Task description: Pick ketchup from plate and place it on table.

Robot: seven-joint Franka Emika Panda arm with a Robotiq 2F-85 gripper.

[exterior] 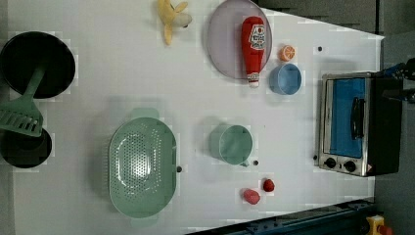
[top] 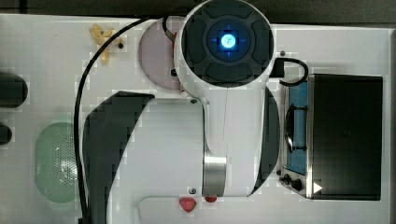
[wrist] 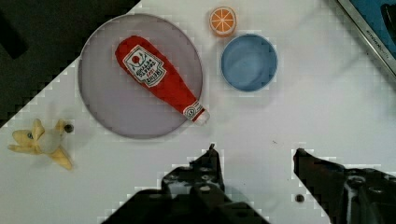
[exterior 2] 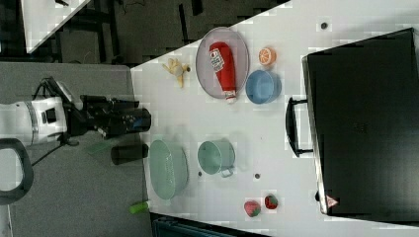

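Note:
The ketchup (wrist: 159,79), a red bottle with a white label, lies flat on the pale lilac plate (wrist: 107,107), its white cap poking just over the plate's rim. In the left view the ketchup (exterior: 253,46) and plate (exterior: 222,44) sit near the far edge of the white table (exterior: 122,73). In the wrist view my gripper (wrist: 256,156) hangs above bare table beside the plate, apart from the bottle. Its two dark fingers (wrist: 210,163) stand wide open with nothing between them. The arm (top: 224,70) covers much of the plate (top: 156,53) in the top view.
A blue bowl (wrist: 249,62) and an orange slice (wrist: 222,21) sit close to the bottle's cap. A banana peel (wrist: 42,142) lies on the plate's other side. Further off are a toaster oven (exterior: 352,125), a green cup (exterior: 231,143), a green colander (exterior: 142,166) and two strawberries (exterior: 252,196).

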